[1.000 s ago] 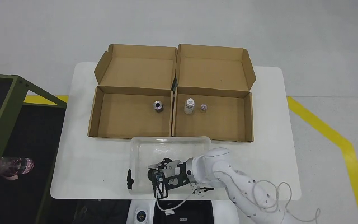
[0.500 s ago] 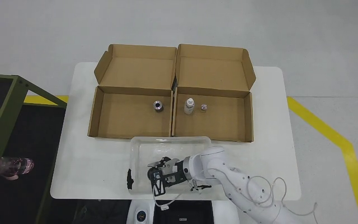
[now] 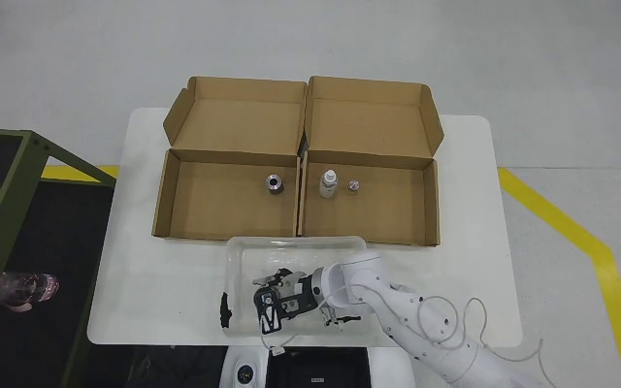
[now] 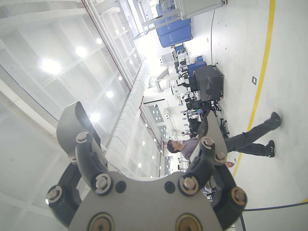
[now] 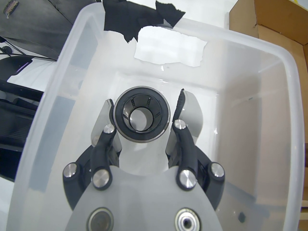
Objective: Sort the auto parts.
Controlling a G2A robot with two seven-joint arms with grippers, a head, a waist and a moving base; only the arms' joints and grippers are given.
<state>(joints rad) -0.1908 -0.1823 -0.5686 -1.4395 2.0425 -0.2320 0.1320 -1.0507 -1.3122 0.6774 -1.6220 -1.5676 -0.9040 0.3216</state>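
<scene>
Where the white table (image 3: 456, 291) comes nearest the robot, at its 6 o'clock edge, a clear plastic bin (image 3: 233, 248) sits with the right gripper (image 3: 264, 310) lowered into its 8 o'clock end. Seen from the right wrist, the right gripper (image 5: 144, 98) has its jaws spread to either side of a linear bearing (image 5: 121, 121), a short steel sleeve with a black bore, which rests on the floor of the bin (image 5: 288, 73) with its open end facing the camera. One fingertip (image 5: 110, 106) looks to be touching the bearing's outer wall; the other (image 5: 180, 104) stands just off it, so the part is straddled, not clamped. Torn black tape (image 5: 127, 22) hangs over the bin rim beyond the bearing, with a torn white label (image 5: 168, 46) on the wall below it; in the top view that tape (image 3: 225, 312) marks the bin's 8 o'clock corner.

The left gripper (image 4: 142, 111) is spread wide, holds nothing, and points out across the hall, a little above level.

At the table's 12 o'clock side two open cardboard boxes stand side by side, touching. The left cardboard box (image 3: 194, 209) holds a metal bushing (image 3: 273, 181) toward 2 o'clock on its floor. The right cardboard box (image 3: 398, 213) holds a white bottle (image 3: 330, 183) and a small metal part (image 3: 354, 184), near each other at about 10 o'clock.
</scene>
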